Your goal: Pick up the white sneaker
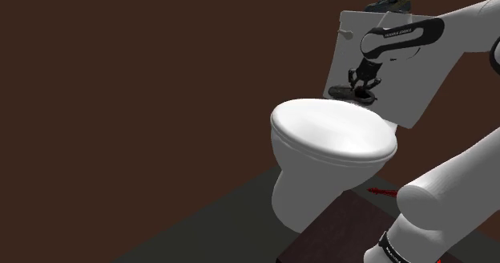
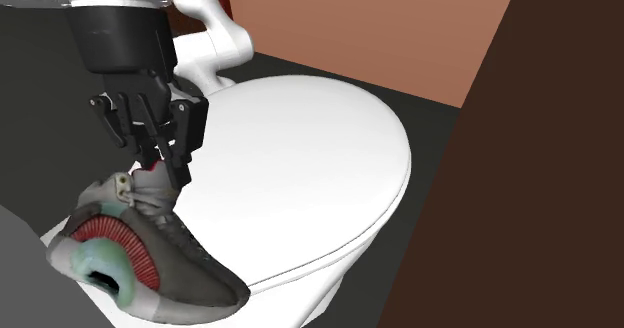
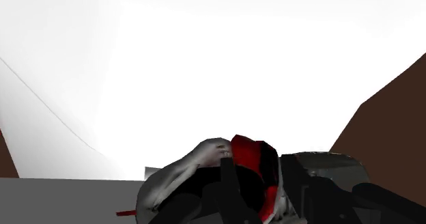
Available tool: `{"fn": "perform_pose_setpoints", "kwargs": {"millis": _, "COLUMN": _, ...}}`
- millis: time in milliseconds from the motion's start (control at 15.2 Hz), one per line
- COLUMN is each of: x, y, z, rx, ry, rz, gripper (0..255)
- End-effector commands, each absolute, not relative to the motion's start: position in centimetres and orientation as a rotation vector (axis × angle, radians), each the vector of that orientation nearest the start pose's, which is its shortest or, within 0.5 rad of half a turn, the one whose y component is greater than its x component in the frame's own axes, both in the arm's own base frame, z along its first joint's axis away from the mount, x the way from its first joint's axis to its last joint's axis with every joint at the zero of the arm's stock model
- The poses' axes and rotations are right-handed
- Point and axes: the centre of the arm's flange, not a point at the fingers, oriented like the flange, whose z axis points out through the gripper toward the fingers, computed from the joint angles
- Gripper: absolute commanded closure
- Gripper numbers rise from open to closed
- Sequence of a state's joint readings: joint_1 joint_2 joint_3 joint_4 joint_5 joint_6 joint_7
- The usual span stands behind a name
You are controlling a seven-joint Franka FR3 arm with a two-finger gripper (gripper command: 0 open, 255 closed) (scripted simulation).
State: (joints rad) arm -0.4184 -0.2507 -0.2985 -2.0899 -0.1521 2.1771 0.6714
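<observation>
**A:** Where is the sneaker (image 2: 150,261) lying right now?

**B:** It is lying at the rear of the toilet lid (image 2: 310,146), just in front of the cistern (image 1: 413,93). It is showing up grey rather than white, with a red lining and a pale patch at 1 end.

**A:** And what is the gripper (image 2: 165,173) doing?

**B:** It is hanging over the lid's rear edge and pointing down. Its 2 fingers (image 3: 229,188) are pinching the sneaker's red-lined collar. In the wrist view, red material is filling the gap between them.

**A:** So which way is the sneaker running?

**B:** Its long axis is running along the lid's rear edge, side to side, and is not pointing toward the lid's front. The fingers seem to be closing across the narrow width of the collar, which I am judging to be the right way to take it.

**A:** What is the coming move depending on, then?

**B:** The sneaker is sitting directly under the claw, so I am expecting a straight lift away from the lid, with no sideways reach needed. There is only 1 arm here, so nothing is competing for the job.

**A:** Is the sole already leaving the lid?

**B:** I cannot tell. It is either touching the lid or hanging just above it.

**A:** Is anything worrying you?

**B:** The grip is sitting at the collar rather than at mid-length. I am guessing the longer end may droop and pull on the soft collar as the sneaker rises.
</observation>
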Motion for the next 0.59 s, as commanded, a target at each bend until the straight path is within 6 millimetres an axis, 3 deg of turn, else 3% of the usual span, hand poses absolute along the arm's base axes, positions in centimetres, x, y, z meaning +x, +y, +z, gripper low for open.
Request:
{"fn": "perform_pose_setpoints", "kwargs": {"millis": 0, "x": 37.7, "y": -35.1, "z": 57.3, "rx": -2.499, "ry": 1.95, "rz": -0.526, "gripper": 255}}
{"fn": "perform_pose_setpoints", "kwargs": {"millis": 396, "x": 37.7, "y": -35.1, "z": 60.4, "rx": -2.499, "ry": 1.95, "rz": -0.526, "gripper": 255}}
{"fn": "perform_pose_setpoints", "kwargs": {"millis": 528, "x": 37.7, "y": -35.1, "z": 60.5, "rx": -2.499, "ry": 1.95, "rz": -0.526, "gripper": 255}}
